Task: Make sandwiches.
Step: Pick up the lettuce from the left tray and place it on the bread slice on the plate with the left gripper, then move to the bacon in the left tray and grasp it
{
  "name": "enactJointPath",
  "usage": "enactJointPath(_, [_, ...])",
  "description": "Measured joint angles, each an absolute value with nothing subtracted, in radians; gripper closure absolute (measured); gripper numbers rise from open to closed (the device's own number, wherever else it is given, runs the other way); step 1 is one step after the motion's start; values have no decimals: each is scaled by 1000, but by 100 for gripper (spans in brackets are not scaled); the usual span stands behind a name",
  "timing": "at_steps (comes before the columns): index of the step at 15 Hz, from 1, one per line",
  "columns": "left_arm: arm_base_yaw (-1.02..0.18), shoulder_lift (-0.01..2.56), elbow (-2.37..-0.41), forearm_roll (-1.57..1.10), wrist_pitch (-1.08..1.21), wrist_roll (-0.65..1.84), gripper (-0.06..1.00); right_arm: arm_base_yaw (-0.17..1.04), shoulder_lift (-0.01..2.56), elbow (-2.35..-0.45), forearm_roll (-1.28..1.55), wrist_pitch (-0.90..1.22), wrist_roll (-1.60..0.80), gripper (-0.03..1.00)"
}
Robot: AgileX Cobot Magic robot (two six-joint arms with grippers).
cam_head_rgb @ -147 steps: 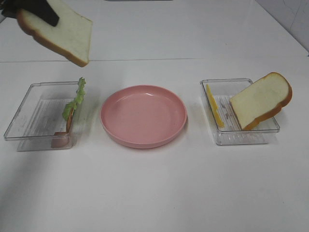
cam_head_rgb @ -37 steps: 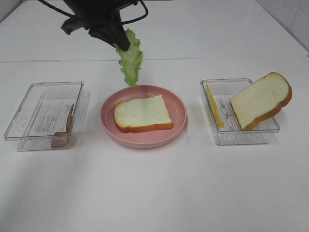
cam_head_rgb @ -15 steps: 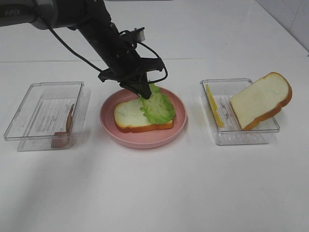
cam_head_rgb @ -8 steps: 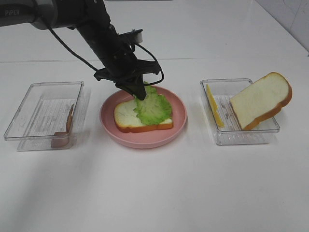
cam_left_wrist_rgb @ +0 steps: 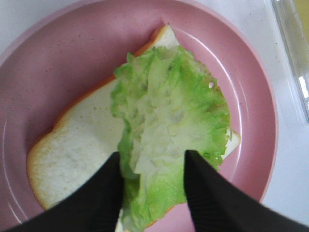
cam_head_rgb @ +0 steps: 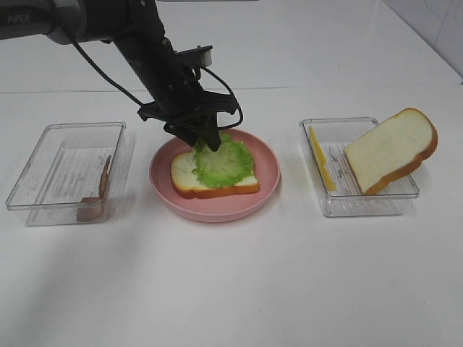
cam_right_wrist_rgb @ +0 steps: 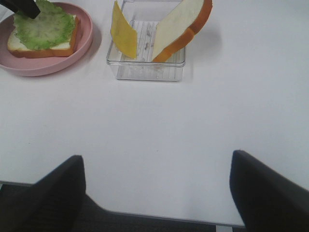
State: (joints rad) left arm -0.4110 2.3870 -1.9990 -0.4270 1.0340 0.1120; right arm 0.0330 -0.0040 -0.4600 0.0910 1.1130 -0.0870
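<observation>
The lettuce (cam_head_rgb: 221, 160) has come down. A moment ago it hung in the air from the left gripper (cam_head_rgb: 210, 141), and now it lies flat on the bread slice (cam_head_rgb: 187, 177). The arm has come down low over the plate (cam_head_rgb: 269, 173) too.

The bread lies flat in the middle of the pink plate. The green leaf covers most of the bread on the side near the right tray (cam_head_rgb: 362, 206), and the other end of the bread is bare. This is the start of the sandwich.

In the left wrist view, the two black fingers (cam_left_wrist_rgb: 96, 203) stand apart, one on each side of the leaf's edge. They do not squeeze it.

The left tray (cam_head_rgb: 43, 170) holds a meat slice (cam_head_rgb: 103, 181) that leans on its wall near the plate. The right tray holds a yellow cheese slice (cam_head_rgb: 321, 157) standing on its edge. A second bread slice (cam_head_rgb: 394, 148) leans over the tray's far wall.

The right gripper (cam_right_wrist_rgb: 157, 157) is wide apart and holds nothing. It hangs over the bare white table (cam_right_wrist_rgb: 159, 111), well apart from the trays.
</observation>
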Motion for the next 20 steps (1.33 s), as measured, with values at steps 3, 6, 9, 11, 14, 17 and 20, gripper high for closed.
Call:
enactJointPath(3, [-411, 2367, -2011, -376, 1084, 75, 17, 33, -4, -460, 91, 1113, -87, 17])
enactJointPath(6, [-411, 2339, -2080, -268, 1198, 0, 6, 33, -4, -460, 91, 1113, -87, 17])
enactJointPath(9, [-411, 2258, -2116, -182, 1207, -58, 5, 33, -4, -460, 91, 1113, -87, 17])
enactJointPath(11, [-413, 2163, -2060, -167, 1207, -68, 5, 33, -4, -460, 91, 1113, -87, 17])
enactJointPath(14, [-415, 2011, -1875, -98, 1212, -102, 5, 33, -4, -460, 91, 1113, -87, 17])
enactJointPath(17, [-415, 1928, -1731, -25, 1218, -136, 5, 33, -4, -460, 91, 1113, -87, 17])
enactJointPath(20, [-415, 1927, -1615, 0, 1218, -157, 5, 33, -4, -460, 91, 1113, -87, 17])
